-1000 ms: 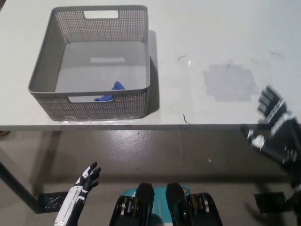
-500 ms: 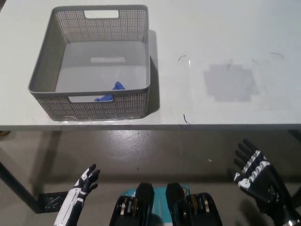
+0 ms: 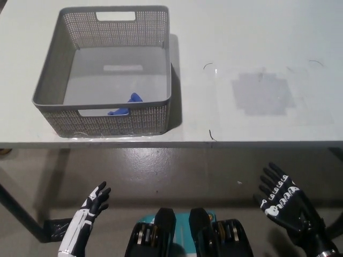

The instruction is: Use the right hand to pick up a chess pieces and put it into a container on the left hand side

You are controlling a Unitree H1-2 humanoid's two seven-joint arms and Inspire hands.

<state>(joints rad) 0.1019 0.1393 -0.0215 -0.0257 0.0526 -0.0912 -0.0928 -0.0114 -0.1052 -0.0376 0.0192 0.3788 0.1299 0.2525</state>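
Note:
A blue chess piece (image 3: 127,104) lies inside the grey mesh basket (image 3: 52,69) on the left part of the white table, near the basket's front wall. My black right hand (image 3: 281,201) is open, low at the bottom right, below the table's front edge and holding nothing. My white left hand (image 3: 91,206) rests open at the bottom left, also below the table edge. No other chess piece shows on the table.
The white table (image 3: 252,32) carries a grey square patch (image 3: 262,93) on its right half and a few thin dark marks. The table's front edge (image 3: 214,143) runs across the middle of the picture, with grey floor below it.
My right hand has dropped from the table's right edge to below the table front and drifted slightly left. The left hand barely moved. The basket and the piece stayed put.

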